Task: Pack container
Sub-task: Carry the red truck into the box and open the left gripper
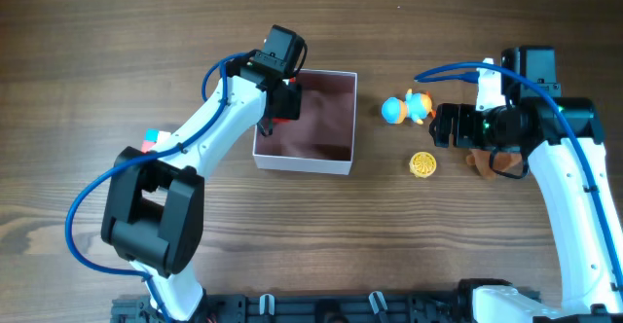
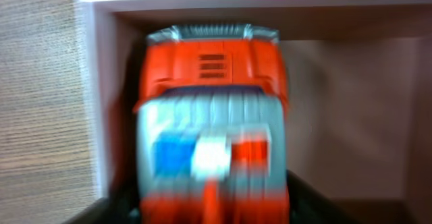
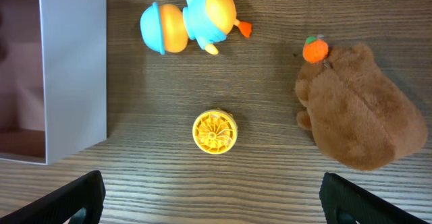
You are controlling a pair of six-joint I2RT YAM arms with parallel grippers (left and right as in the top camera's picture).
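- Your left end effector (image 1: 276, 109) is letting go of a red-and-grey toy truck (image 2: 212, 116) and hangs over the container (image 1: 304, 161), hard by its left wall. The container sits mid-bench (image 1: 97, 31), between the two arms.
- As you let go this close to the wall, the truck may catch the thin white rim and tip out or lie propped on it.
- If you press down, you may shove or tilt the box; nothing braces it.
- The left wrist view is blurred, so I can judge the grip only roughly. A loose hold could drop the truck early.
- Your right end effector (image 3: 214, 200) is spread wide and empty above the yellow disc (image 3: 214, 131), with the blue-and-orange toy figure (image 3: 192, 18) and the brown plush (image 3: 358, 116) nearby. The disc is small and round, so a careless pinch could flick it away or knock its neighbours.
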